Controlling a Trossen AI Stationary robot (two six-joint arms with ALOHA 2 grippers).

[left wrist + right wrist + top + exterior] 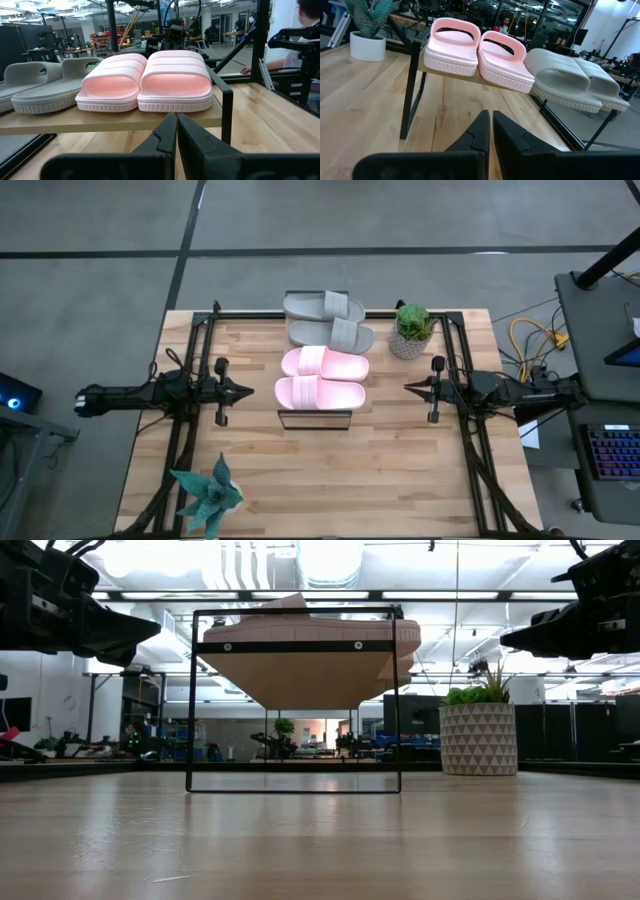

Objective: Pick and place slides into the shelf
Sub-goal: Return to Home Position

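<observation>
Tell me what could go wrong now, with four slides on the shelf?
The farthest grey slide lies where the shelf seems to reach past the table edge; a knock could drop it on the floor.
The left gripper and right gripper, both shut, point at the shelf from both sides; a forward move might strike it.

Bright overhead light. White ceiling strip lamps (330, 558) glare in low view. Pale pink rubbery slides (320, 392) glow; light wood table (320, 480), faint soft shadows.

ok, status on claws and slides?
Empty and shut: left claw left of shelf, right claw on its right. All four slides on shelf, pink and grey. Nothing in the way.
</observation>
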